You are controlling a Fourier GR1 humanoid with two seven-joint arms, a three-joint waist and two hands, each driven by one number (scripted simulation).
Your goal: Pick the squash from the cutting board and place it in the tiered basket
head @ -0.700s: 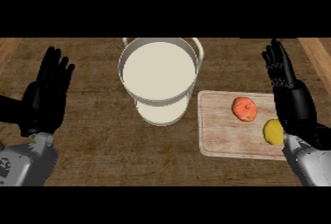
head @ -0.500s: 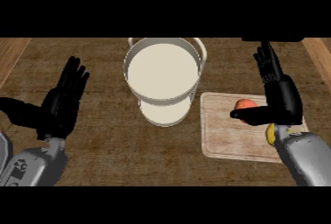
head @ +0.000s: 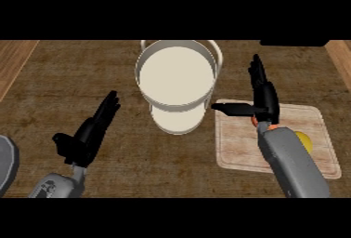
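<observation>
The right robot hand (head: 264, 100), fingers straight and empty, hovers over the cutting board (head: 237, 148). The orange sliver, probably the squash (head: 254, 121), peeks out just under its wrist. The left robot hand (head: 89, 135), also open, is well apart at lower left.

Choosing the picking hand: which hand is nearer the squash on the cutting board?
Right. The right hand is over the cutting board, just beyond the squash; the left hand is far off, left of the tiered basket.
</observation>
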